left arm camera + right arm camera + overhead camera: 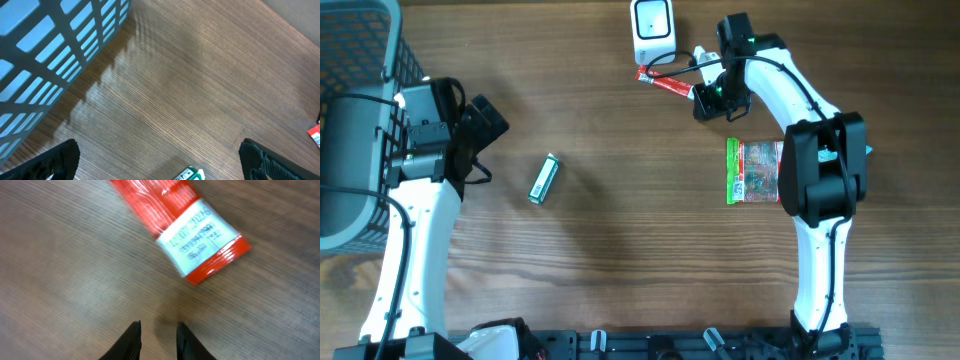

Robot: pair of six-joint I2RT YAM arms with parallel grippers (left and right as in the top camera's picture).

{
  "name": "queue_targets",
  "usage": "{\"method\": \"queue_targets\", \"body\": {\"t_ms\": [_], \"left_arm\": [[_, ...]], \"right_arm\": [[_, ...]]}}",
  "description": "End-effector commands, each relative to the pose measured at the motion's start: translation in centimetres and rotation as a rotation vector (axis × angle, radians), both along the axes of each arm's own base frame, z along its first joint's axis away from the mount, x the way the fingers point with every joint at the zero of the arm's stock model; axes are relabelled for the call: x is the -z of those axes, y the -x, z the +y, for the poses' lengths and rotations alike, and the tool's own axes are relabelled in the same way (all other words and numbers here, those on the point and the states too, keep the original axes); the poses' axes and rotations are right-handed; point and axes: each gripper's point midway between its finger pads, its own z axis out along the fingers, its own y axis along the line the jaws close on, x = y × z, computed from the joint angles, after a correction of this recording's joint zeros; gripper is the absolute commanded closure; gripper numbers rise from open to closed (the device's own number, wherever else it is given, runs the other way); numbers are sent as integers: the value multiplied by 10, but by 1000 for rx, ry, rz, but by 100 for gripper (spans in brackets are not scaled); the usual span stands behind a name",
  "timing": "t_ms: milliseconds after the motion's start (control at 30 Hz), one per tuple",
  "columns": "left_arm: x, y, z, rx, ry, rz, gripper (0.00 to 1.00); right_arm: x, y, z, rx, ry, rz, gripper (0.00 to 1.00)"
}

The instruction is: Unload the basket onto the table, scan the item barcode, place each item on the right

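A red packet [665, 83] with a white printed label [196, 239] lies on the wooden table just below the white barcode scanner [652, 27]. My right gripper [706, 103] hovers just beyond the packet's right end. In the right wrist view the packet [165, 205] lies beyond my right gripper [157, 332], whose jaws stand a narrow gap apart over bare wood with nothing between them. My left gripper [483, 125] is wide open at the left. In its wrist view my left gripper [160, 165] straddles the tip of a small green box [190, 174].
A small green box [544, 180] lies left of centre. A green and red snack bag [754, 172] lies under the right arm. A grey plastic basket [355, 60] stands at the far left, its slatted wall [50, 50] near the left gripper.
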Motion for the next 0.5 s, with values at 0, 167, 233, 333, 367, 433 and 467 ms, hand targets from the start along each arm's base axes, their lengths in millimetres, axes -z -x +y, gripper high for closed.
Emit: {"method": "queue_targets", "body": {"t_ms": [0, 167, 233, 333, 367, 433, 467], "left_arm": [[-2, -1, 3, -6, -11, -2, 0], [-2, -1, 3, -6, -11, -2, 0], [-2, -1, 3, -6, -11, -2, 0], [-2, -1, 3, -6, -11, -2, 0], [-2, -1, 3, -6, -11, -2, 0], [-2, -1, 3, -6, -11, -2, 0], [-2, -1, 3, -6, -11, -2, 0]], "right_arm": [[-64, 10, 17, -132, -16, -117, 75], [-107, 10, 10, -234, 19, -241, 71], [-105, 6, 3, -295, 53, -267, 67], [-85, -4, 0, -407, 90, -295, 63], [-79, -10, -2, -413, 111, -310, 63], [-66, -23, 0, -410, 118, -336, 58], [-58, -30, 4, -412, 103, -350, 56]]}}
